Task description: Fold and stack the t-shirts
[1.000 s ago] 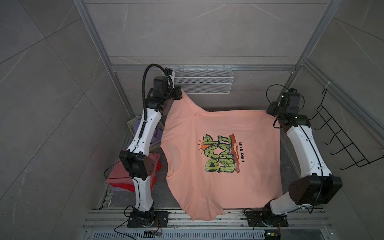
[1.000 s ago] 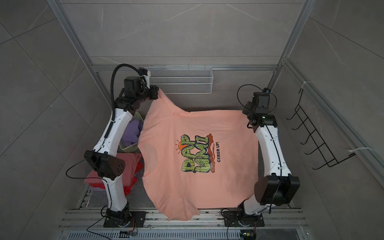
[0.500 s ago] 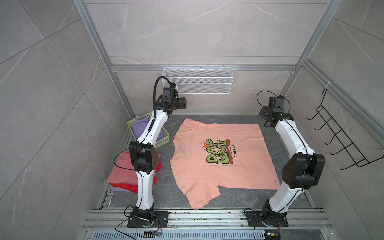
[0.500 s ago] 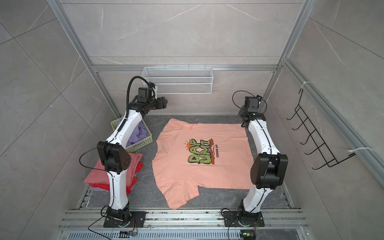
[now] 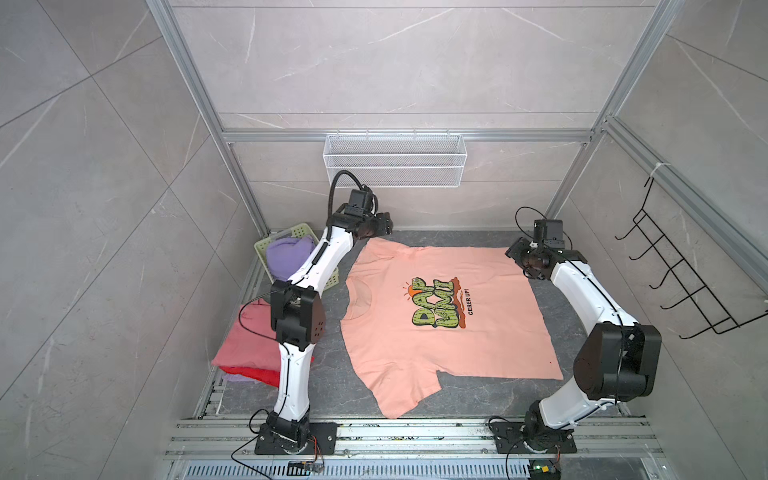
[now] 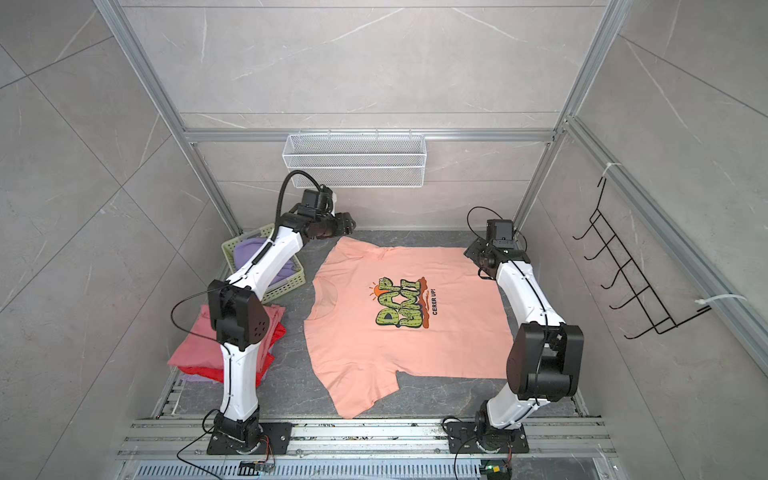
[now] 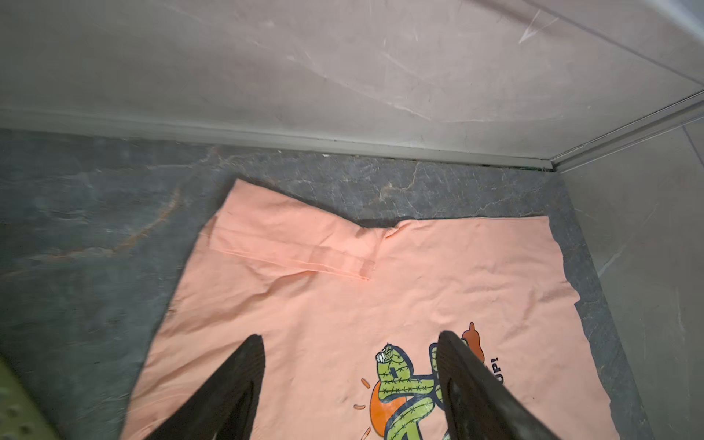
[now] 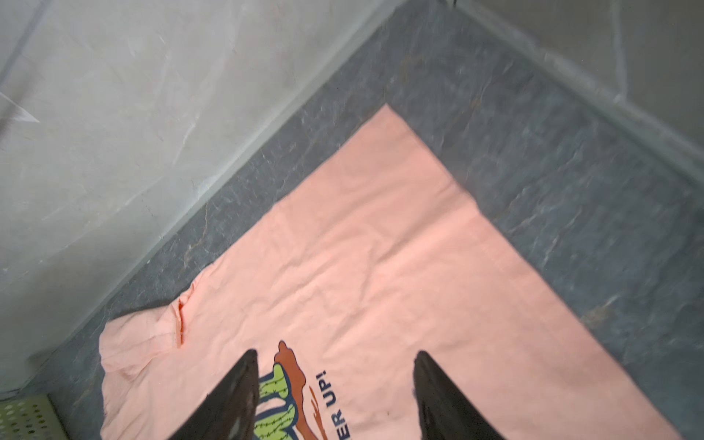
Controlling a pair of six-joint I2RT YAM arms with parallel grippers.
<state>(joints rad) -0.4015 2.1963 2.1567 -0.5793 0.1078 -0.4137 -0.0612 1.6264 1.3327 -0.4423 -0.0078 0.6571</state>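
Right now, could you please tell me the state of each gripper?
The left gripper is open, holding nothing.
The right gripper is open, holding nothing.

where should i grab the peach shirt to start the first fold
I'd take the peach shirt by its far edge: the far sleeve with the left gripper, the far hem corner with the right gripper. It lies flat, print up, so come down from above on the back wall side and pinch the edge; both sets of jaws stand open over it.
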